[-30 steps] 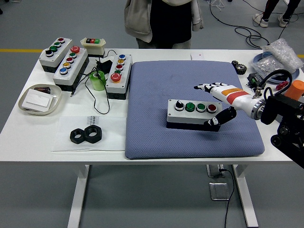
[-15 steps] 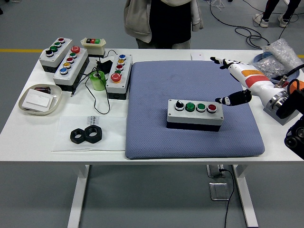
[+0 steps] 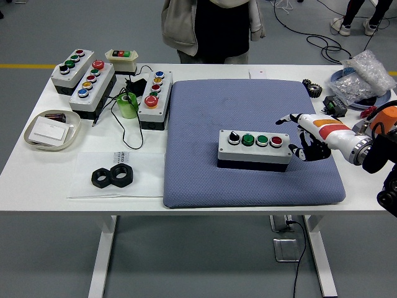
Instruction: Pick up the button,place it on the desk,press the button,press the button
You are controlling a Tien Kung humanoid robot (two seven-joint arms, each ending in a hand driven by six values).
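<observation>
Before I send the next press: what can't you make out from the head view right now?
- Right hand: index finger out, the others curled in, beside the button box; contact with it can't be told at this size.
- Button states: too small.
- Left arm: out of frame.
- Person: cut off by the top edge, hands unseen.

**Setting: robotics test lab or workshop**

White height-adjustable table (image 3: 205,205) on grey floor with a yellow marking line (image 3: 25,66). Several industrial push-button control boxes (image 3: 87,81), large black hex nuts (image 3: 113,177), bagged hardware (image 3: 365,73), loose floor cables (image 3: 322,43), a floor socket (image 3: 287,249), blue padded mat (image 3: 248,112). Person (image 3: 211,28) stands at the far side.
</observation>
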